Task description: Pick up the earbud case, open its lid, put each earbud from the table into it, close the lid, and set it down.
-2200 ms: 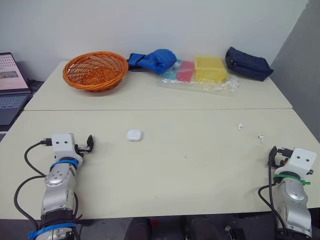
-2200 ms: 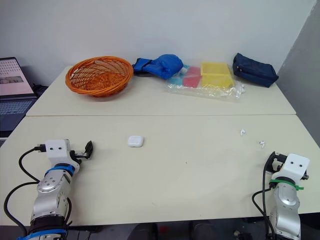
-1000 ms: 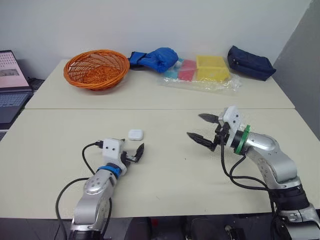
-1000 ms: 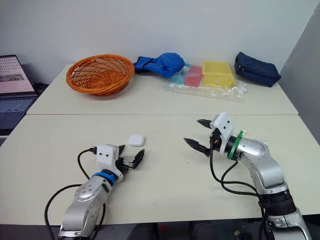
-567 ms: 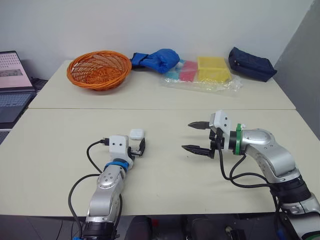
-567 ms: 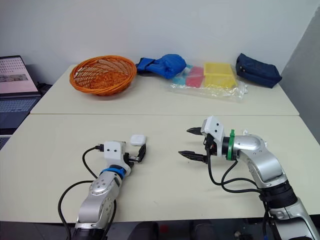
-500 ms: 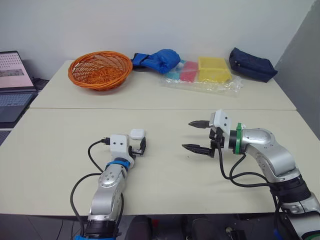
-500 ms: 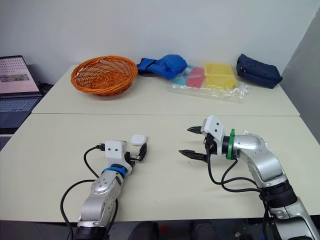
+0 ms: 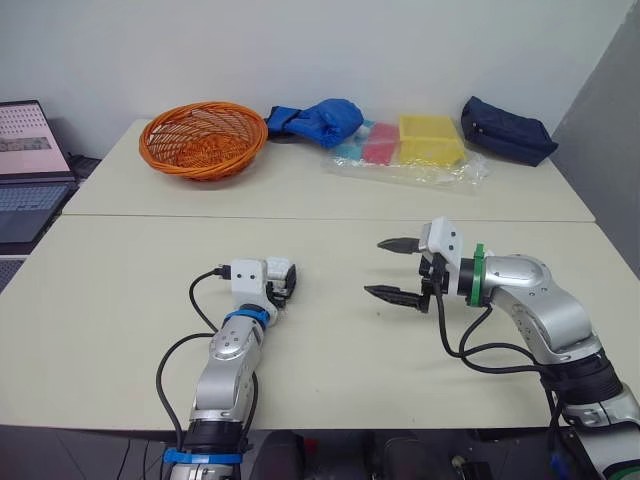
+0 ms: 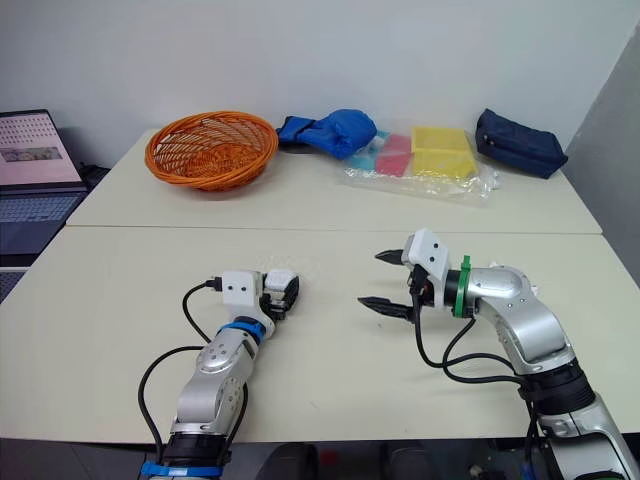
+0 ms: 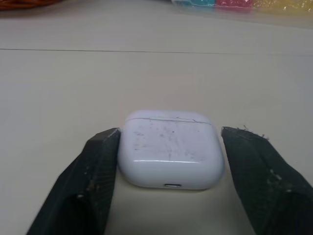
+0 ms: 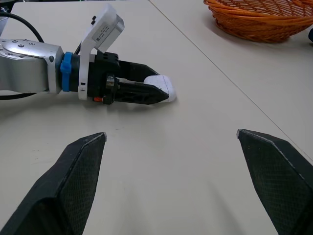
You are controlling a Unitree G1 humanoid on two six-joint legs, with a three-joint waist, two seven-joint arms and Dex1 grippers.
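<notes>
Advanced left gripper's (image 9: 280, 285) open jaws now flank the case (image 11: 170, 149), unclamped; right gripper (image 9: 373, 267) gapes empty; next, squeeze and lift.

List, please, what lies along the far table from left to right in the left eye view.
Orange wicker basket → blue cloth bundle → pink box → yellow box → dark navy pouch.
</notes>
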